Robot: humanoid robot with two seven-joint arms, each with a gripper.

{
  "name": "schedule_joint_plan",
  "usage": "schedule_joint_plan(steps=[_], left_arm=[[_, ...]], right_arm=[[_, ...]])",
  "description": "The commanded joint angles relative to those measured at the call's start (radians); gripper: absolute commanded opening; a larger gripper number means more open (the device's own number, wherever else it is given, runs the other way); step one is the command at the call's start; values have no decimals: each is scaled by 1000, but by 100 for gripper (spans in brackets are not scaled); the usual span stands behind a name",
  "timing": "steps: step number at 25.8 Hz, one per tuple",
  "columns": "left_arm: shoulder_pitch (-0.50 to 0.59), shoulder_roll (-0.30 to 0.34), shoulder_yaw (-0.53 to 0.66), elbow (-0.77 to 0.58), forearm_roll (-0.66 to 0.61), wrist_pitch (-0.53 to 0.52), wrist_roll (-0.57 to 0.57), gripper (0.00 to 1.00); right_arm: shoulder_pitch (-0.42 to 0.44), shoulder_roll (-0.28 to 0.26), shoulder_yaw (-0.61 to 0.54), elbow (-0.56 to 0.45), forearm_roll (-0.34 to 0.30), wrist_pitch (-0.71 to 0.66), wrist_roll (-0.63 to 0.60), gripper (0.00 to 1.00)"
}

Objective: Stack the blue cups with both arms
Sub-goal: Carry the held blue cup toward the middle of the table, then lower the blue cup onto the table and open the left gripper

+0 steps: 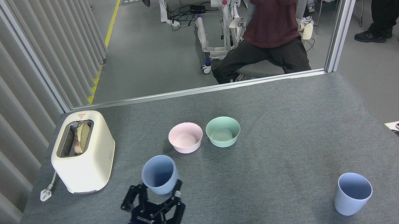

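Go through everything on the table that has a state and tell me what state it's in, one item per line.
Left gripper: shut on the held blue cup.
Held blue cup: gripped, upright, empty.
Other blue cup: standing free on the table, upright, empty.
Pink bowl: upright, empty.
Mint-green bowl: upright, empty.
Toaster: bread in the slot, plug lying loose.
Right gripper: not in view.
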Motion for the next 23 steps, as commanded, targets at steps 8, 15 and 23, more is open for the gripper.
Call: schedule_joint_plan(steps=[8,15,23], left_arm=[[-193,-106,-420,18,-45,-22,-84,58],[-174,-100,-421,100,-49,-52,-36,61],[-42,-28,-409,77,-68,-66,31,61]], right_arm=[[-1,0,0,-1,21,0,0,100],[-1,0,-1,-1,21,-2,0,100],[-6,8,-1,-1,33,-2,2,100]])
